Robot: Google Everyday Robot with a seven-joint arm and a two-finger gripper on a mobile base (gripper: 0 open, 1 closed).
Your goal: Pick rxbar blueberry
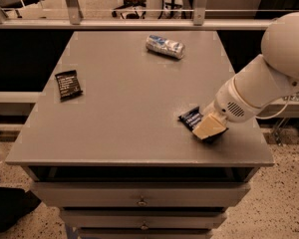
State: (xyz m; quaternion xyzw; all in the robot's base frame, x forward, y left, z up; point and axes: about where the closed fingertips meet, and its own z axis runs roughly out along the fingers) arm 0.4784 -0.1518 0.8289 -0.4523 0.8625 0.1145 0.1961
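Camera view, nearest first: stacked drawer fronts (139,195) sit under the front edge of the grey table (124,113). Near the front right corner the gripper (209,129) is down at the tabletop, its tan tip over the right end of the rxbar blueberry (190,117), which lies flat with its dark blue left end showing. Whether the gripper is clamped on the bar or spread, I cannot tell. The white arm (259,83) comes in from the right. Further back on the left lies 1 black wrapper (68,84); at the far edge, 1 silver-and-blue can (165,46) lies on its side.
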